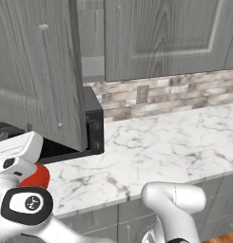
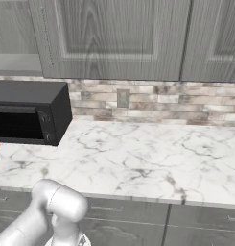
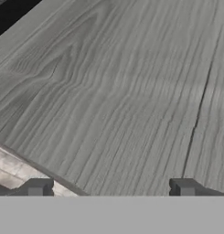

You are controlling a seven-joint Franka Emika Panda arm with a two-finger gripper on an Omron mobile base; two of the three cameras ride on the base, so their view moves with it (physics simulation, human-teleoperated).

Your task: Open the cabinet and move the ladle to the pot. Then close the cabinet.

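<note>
The cabinet (image 1: 156,38) hangs above the counter. Its left door (image 1: 23,71) stands swung out toward me, with its slim bar handle (image 1: 47,78) facing out. In the hand view my gripper (image 3: 111,188) is open, with nothing between its fingertips (image 3: 38,187). It points at a grey wood-grain cabinet panel (image 3: 113,91) from very close. A dark gap shows at that view's top left corner. The ladle is out of view.
A black microwave (image 1: 94,126) (image 2: 30,110) stands on the marble counter (image 1: 160,142) under the open door. The red pot (image 1: 36,176) sits at the counter's left, behind my arm. Grey drawer fronts (image 2: 200,226) run below the counter. An outlet (image 2: 123,98) sits in the tiled backsplash.
</note>
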